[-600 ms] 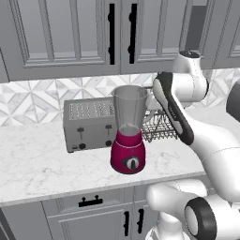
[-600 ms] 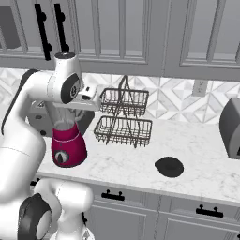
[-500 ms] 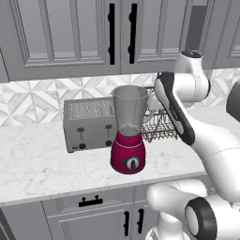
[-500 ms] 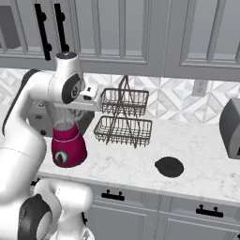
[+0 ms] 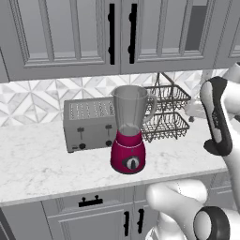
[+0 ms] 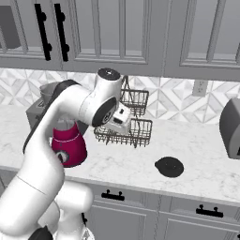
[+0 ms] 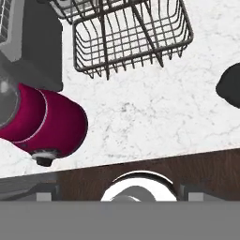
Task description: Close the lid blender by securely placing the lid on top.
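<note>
1. The gripper (image 6: 123,119) hangs above the counter (image 6: 201,159) with nothing between its jaws; they stand wide apart, ready to take something rather than carry it.
2. Just behind it stands the two-tier wire rack (image 6: 131,129), and the hand is not high enough to pass over the wire.
3. Seen from the hand, the rack (image 7: 136,33) is ahead, with bare marble counter (image 7: 150,117) beneath the claw.
4. To the claw's right, well apart on the counter, lies the lid (image 6: 169,166). In the hand view it is a dark shape at the right edge (image 7: 230,86). It lies flat and free, so a grasp from above looks possible.
5. To the claw's left stands the blender (image 5: 130,129), upright with its jar mouth uncovered, waiting for the lid; the magenta base (image 7: 44,122) shows at the left of the hand view.
6. Beyond the blender, touching or nearly so, is the silver toaster (image 5: 89,124).
7. Judgement: the fetch has not begun; the lid must be reached first.
</note>
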Tool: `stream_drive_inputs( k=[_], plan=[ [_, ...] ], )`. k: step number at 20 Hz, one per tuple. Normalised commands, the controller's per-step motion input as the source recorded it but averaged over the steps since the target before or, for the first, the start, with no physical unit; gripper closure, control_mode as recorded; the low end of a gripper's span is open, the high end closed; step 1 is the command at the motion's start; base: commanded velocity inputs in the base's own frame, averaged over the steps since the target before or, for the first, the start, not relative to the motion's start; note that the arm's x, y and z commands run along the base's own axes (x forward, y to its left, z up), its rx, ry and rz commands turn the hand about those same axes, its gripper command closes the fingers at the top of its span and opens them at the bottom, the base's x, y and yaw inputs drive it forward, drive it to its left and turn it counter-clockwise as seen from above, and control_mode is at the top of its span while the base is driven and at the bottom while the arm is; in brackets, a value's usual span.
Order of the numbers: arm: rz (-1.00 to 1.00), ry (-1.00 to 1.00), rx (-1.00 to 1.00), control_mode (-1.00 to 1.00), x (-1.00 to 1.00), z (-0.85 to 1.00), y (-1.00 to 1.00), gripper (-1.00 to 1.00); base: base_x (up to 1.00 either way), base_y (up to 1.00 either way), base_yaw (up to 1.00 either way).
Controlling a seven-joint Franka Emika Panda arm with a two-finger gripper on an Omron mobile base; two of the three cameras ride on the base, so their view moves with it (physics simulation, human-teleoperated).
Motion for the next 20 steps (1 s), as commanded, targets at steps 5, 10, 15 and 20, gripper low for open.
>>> stream_drive_inputs(
  k=[5,10,15,20],
  plan=[
    [-0.27,0.08,0.1,-1.0,-0.11,-0.35,-1.0,-1.0,0.0,0.0,0.0],
    [-0.31,0.17,0.04,-1.0,0.02,-0.49,-1.0,-1.0,0.0,0.0,0.0],
    [-0.18,0.36,0.0,-1.0,0.46,-0.57,-0.87,-1.0,0.0,0.0,0.0],
    [0.0,0.07,-0.03,-1.0,0.1,-0.07,-0.07,-1.0,0.0,0.0,0.0]
  ],
)
